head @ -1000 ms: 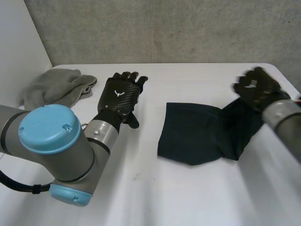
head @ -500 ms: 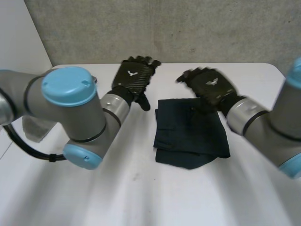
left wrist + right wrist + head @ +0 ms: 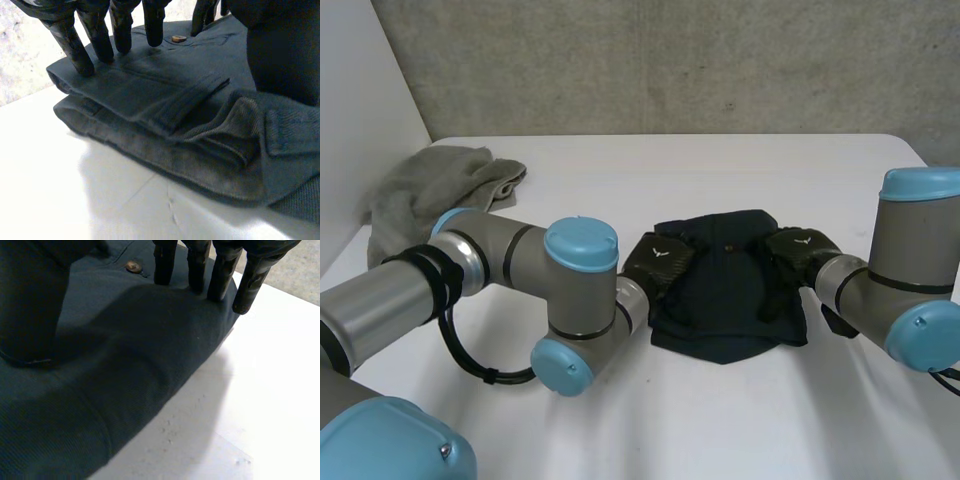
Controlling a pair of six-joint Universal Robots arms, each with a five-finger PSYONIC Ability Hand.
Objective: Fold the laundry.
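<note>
Cloth (image 3: 725,290) folded, a hand on each side

The dark blue cloth lies folded in a small pile on the white table (image 3: 720,430). It sits near the middle of the table, a bit closer to the right edge than to the left edge. It is well back from the front edge.

The left hand (image 3: 657,262) is on the left edge of the cloth. Its fingers (image 3: 75,45) are straight and a little apart. Their tips push down on the top layer. Its thumb (image 3: 280,50) rests on the cloth too, off to one side of the fingers. The hand is spread flat and grabs nothing.

The right hand (image 3: 798,250) is on the right edge of the cloth. Its fingers (image 3: 220,275) are straight as well, in a row, and their tips press down on the cloth. The outer one is right at the rim of the cloth, next to the bare table. Its thumb (image 3: 35,300) lies on the cloth beside them. This hand is flat too and holds nothing.

A small brown button (image 3: 178,38) sits on top of the cloth, close to the fingertips of both hands.

From the left wrist you can see the layers stacked on each other. There is a thick seam along the side, and a small flap near the thumb.

Both arms reach in low over the table, one from each side.

A grey towel (image 3: 435,190) lies bunched up at the far left corner of the table, well apart from the cloth. A grey wall (image 3: 670,60) stands behind the table.
</note>
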